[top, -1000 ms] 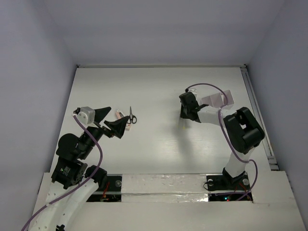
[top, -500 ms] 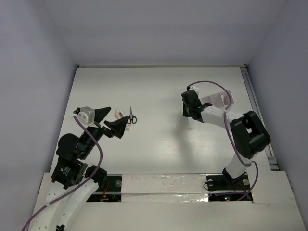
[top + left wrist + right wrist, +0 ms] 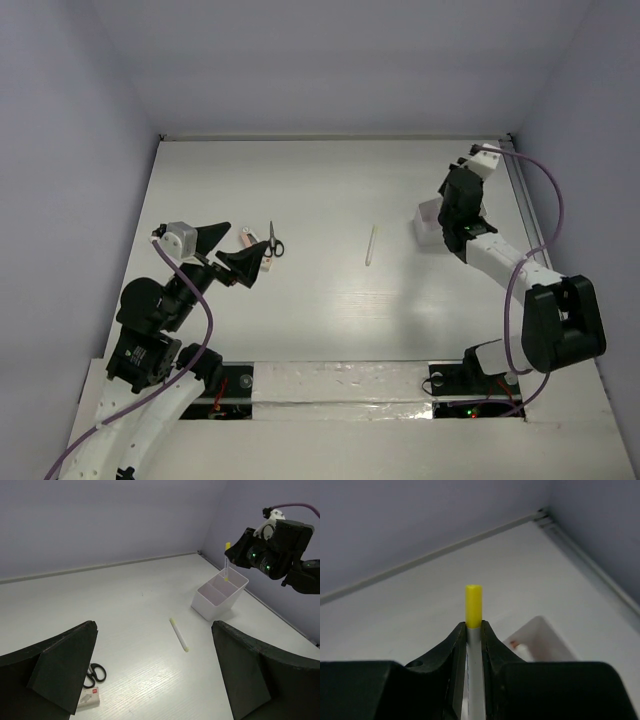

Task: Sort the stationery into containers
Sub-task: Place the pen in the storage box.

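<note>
So the right gripper [image 3: 473, 629] pinches a yellow-tipped pen [image 3: 473, 601] upright over the box [image 3: 212, 607]; next up, I reckon, lower and release.

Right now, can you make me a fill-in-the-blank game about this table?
The right pincer grips a pen with a ___ cap. A loose pen lies flat on the ___. The scissors have ___ handles. Missing words: yellow, table, black.

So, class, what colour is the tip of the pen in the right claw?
Yellow. The pen shows best in the right wrist view.
</note>
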`<action>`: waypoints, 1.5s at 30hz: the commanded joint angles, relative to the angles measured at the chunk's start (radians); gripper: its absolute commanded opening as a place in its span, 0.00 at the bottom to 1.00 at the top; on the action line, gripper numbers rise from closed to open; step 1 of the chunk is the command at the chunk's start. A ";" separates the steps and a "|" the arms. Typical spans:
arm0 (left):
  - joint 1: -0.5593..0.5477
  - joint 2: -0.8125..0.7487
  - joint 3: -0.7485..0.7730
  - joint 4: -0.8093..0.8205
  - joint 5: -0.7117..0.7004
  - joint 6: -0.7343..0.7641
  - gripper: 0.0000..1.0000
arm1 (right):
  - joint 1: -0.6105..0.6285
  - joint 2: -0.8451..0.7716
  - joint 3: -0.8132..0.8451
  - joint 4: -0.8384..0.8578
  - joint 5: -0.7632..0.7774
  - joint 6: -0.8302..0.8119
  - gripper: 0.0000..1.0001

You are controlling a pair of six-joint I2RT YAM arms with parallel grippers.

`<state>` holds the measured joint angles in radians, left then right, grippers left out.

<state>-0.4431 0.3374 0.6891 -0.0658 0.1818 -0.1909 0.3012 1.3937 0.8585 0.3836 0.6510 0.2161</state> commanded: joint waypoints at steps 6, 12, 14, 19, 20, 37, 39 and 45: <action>0.004 -0.012 0.041 0.038 0.004 0.010 0.99 | -0.094 0.108 -0.078 0.705 0.173 -0.460 0.00; 0.004 -0.005 0.041 0.038 0.002 0.011 0.99 | -0.094 0.238 -0.081 0.923 0.203 -0.670 0.00; 0.004 -0.003 0.041 0.040 0.002 0.011 0.99 | -0.103 0.278 -0.082 0.975 0.211 -0.720 0.00; 0.004 -0.001 0.041 0.038 -0.002 0.011 0.99 | -0.103 0.326 -0.096 1.005 0.234 -0.725 0.00; 0.004 0.000 0.041 0.038 -0.001 0.013 0.99 | -0.103 0.327 -0.098 0.991 0.239 -0.719 0.00; 0.004 -0.003 0.038 0.043 0.005 0.008 0.99 | -0.103 0.245 -0.162 0.677 0.240 -0.403 0.30; 0.004 0.000 0.038 0.044 0.007 0.008 0.99 | -0.103 0.216 -0.148 0.586 0.227 -0.367 0.38; 0.004 0.005 0.038 0.041 0.004 0.008 0.99 | -0.103 0.116 -0.070 0.286 0.142 -0.208 0.46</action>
<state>-0.4431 0.3325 0.6891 -0.0654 0.1822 -0.1879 0.2031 1.5810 0.7216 0.8452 0.8474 -0.1379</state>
